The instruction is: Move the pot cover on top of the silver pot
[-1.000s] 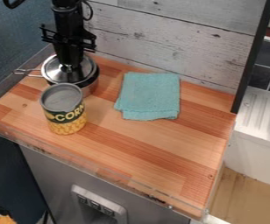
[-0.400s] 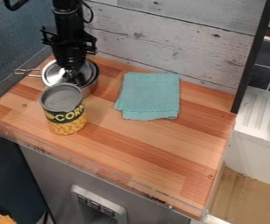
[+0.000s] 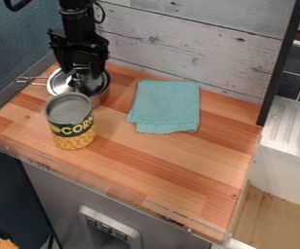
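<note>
Corn can (image 3: pixel 71 121), upright near the bench's (image 3: pixel 159 168) left edge; folded teal cloth (image 3: pixel 165 107), flat near the back edge.

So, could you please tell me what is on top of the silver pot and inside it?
The metal lid lies on top of the silver pot, with the open gripper right over it. The inside is covered, so any contents can't be seen.

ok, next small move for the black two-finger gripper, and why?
Probably ease the gripper straight up: its fingers stand apart, and the round silver metal cover already appears to rest on the silver metal pot.
</note>
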`<state>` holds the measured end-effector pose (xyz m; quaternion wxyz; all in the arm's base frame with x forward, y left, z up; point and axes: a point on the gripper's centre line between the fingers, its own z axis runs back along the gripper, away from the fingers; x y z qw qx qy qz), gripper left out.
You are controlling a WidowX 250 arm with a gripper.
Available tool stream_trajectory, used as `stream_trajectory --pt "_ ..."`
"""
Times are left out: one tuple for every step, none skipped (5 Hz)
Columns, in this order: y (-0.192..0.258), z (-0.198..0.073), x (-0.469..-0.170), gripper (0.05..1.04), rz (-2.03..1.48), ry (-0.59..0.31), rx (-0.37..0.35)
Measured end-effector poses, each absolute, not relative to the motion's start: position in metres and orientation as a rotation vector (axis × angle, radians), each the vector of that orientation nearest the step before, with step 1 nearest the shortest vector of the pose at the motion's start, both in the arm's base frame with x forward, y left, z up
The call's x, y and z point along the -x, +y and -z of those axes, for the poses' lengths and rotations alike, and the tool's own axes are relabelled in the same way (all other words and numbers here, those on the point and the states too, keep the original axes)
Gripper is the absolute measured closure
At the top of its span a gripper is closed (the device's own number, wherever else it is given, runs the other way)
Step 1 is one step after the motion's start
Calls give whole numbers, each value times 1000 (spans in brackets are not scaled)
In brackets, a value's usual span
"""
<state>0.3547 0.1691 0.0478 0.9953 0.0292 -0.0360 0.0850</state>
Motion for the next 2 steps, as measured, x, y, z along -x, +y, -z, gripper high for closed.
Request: stream_trajectory --pt "166 -77 -354 81 -152 -139 -67" --pt "166 -80 -350 85 -137 -131 -66"
